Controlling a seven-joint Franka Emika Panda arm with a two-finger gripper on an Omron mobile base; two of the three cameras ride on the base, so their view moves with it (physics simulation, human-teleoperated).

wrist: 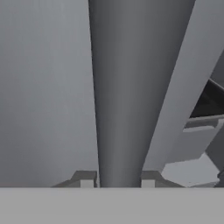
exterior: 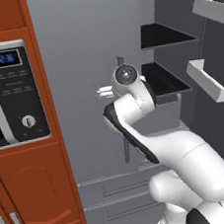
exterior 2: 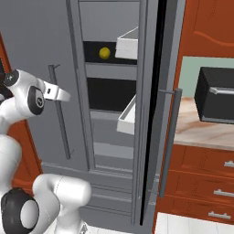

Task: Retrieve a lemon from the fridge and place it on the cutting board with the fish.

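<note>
- The gripper is pinching the left door's handle: in the hand view its tips are pressing in on either side of the grey bar, at the bottom centre of the frame.
- The fridge is standing half open; its right door is swung out, edge-on through the middle of the right base view, and the left door is looking closed or nearly so.
- The lemon is sitting on a dark shelf inside, upper centre of the right base view, well apart from the hand and untouched.
- Judging from this, the task is only beginning: the left door is being worked, and reaching in, grasping the fruit, carrying it and setting it down are all left.
- The board and fish are not something I can make out here.
- White bins on the open door are jutting toward the shelves, narrowing the gap on the right side of the opening.
- In the left base view, the orange cabinet and microwave at left are crowding the swing of the left door and the arm's elbow.
</note>
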